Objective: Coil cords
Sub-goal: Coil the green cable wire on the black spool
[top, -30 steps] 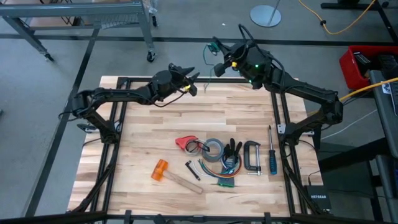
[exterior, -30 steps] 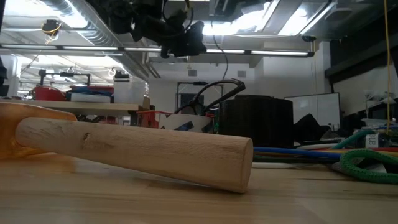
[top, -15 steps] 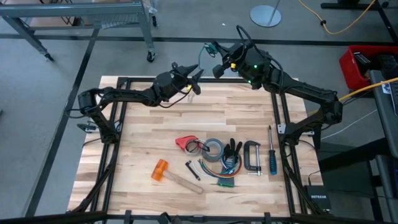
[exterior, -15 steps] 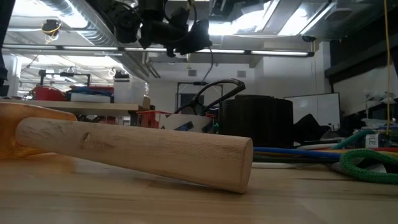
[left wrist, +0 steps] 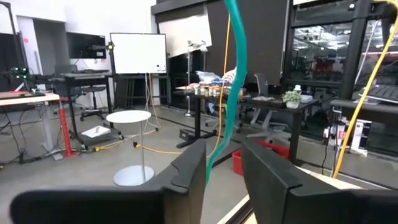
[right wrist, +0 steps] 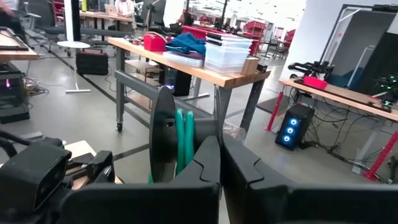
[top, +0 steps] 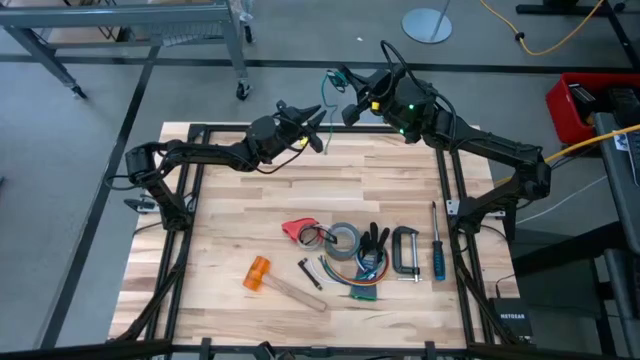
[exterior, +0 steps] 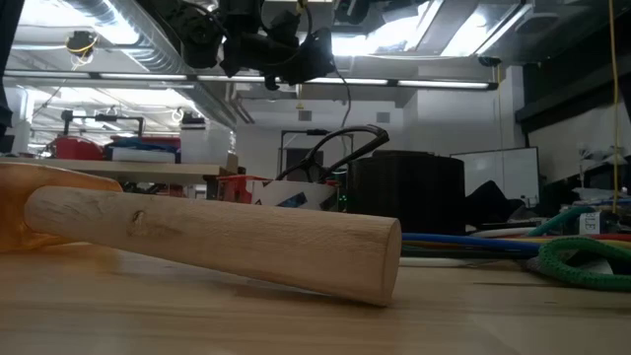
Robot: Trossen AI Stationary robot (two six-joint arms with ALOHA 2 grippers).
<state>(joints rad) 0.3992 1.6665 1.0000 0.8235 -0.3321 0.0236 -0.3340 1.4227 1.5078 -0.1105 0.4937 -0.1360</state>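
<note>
The cord (top: 325, 96) is thin and teal-green. It hangs in the air above the table's far edge, between my two grippers. My right gripper (top: 346, 84) is raised at the far side and is shut on the cord. Teal loops (right wrist: 181, 140) and a black round piece (right wrist: 163, 132) stand just beside its fingers. My left gripper (top: 318, 123) points slightly upward at the cord. In the left wrist view the cord (left wrist: 235, 74) runs down beyond the gap of the open left gripper (left wrist: 224, 173). My left gripper has the cord (left wrist: 211, 163) just beyond its fingertips; I cannot tell whether it touches. My right gripper is shut on the cord, but its own fingers (right wrist: 208, 163) cover the place of contact. They point level, and the cord hangs slack below them, clear of the table.
Tools lie on the table's near half: a hammer (top: 272, 282), a red piece (top: 297, 230), a tape roll (top: 346, 240), a clamp (top: 405, 250), a screwdriver (top: 437, 252) and a bundle of coloured wires (top: 362, 288). The hammer's handle (exterior: 217, 242) fills the low view.
My left gripper has tipped upward and its fingers have reached toward the hanging cord at the table's far edge. The cord still hangs just beyond them.
</note>
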